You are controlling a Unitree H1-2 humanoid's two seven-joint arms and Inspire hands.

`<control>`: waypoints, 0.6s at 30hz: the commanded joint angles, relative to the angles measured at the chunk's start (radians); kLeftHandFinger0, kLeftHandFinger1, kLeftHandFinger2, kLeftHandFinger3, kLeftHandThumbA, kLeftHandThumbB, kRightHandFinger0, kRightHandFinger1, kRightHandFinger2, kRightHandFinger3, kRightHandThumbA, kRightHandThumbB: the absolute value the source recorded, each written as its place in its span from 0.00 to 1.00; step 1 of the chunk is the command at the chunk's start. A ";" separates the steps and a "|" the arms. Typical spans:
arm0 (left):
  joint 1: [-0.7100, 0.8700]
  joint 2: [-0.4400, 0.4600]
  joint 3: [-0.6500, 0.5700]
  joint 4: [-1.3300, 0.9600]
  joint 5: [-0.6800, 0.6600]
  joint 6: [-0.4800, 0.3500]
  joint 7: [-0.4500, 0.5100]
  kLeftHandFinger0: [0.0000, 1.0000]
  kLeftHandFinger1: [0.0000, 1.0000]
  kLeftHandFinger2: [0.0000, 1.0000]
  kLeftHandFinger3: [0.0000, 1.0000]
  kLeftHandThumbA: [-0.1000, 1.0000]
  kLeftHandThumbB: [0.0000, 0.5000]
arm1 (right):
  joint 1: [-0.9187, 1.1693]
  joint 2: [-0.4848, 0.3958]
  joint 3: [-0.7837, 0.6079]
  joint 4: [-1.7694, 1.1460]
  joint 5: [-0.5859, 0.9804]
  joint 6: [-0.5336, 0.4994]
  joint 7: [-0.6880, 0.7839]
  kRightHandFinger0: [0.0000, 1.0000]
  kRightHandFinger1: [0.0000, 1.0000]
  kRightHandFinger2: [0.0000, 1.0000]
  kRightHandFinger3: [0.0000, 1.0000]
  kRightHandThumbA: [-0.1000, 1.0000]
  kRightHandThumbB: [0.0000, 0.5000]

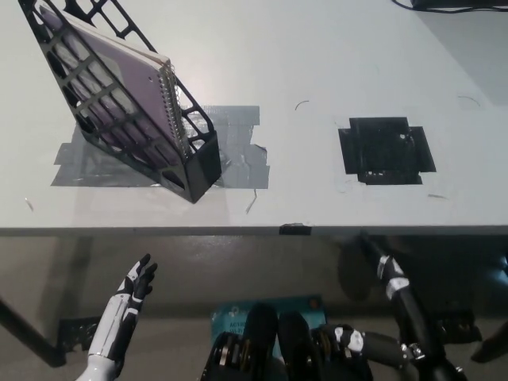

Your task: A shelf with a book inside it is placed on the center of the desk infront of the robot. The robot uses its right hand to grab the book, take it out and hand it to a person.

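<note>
Head view: I see the spiral-bound book (119,79) standing in the black shelf (190,163) toward the desk's (317,71) left edge. My right robot hand (385,266) hangs below the near edge, well apart, fingers indistinct; the left robot hand (136,286) rests low, fingers spread.

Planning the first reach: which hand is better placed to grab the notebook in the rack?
Left. The left hand hangs almost below the rack holding the notebook; the right hand sits far across, under the black tape patch.
</note>
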 commanded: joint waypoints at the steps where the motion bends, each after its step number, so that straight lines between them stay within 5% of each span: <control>1: -0.017 0.012 -0.007 -0.018 0.010 -0.050 -0.013 1.00 1.00 1.00 1.00 1.00 0.52 | -0.068 0.028 -0.001 -0.205 0.055 0.051 0.018 1.00 1.00 1.00 1.00 1.00 0.95; 8: -0.015 0.010 -0.016 -0.019 0.013 -0.054 -0.015 1.00 1.00 1.00 1.00 1.00 0.55 | -0.346 0.074 0.026 -0.136 0.043 0.212 0.065 1.00 1.00 1.00 1.00 1.00 0.90; 14: -0.012 0.009 -0.019 -0.028 0.001 -0.048 -0.022 1.00 1.00 1.00 1.00 1.00 0.52 | -0.541 0.127 0.034 0.041 0.012 0.250 0.063 1.00 1.00 1.00 1.00 1.00 0.85; 18: -0.016 0.007 -0.020 -0.031 -0.003 -0.036 -0.028 1.00 1.00 1.00 1.00 1.00 0.58 | -0.669 0.162 0.030 0.174 0.001 0.291 0.058 1.00 1.00 1.00 1.00 1.00 0.87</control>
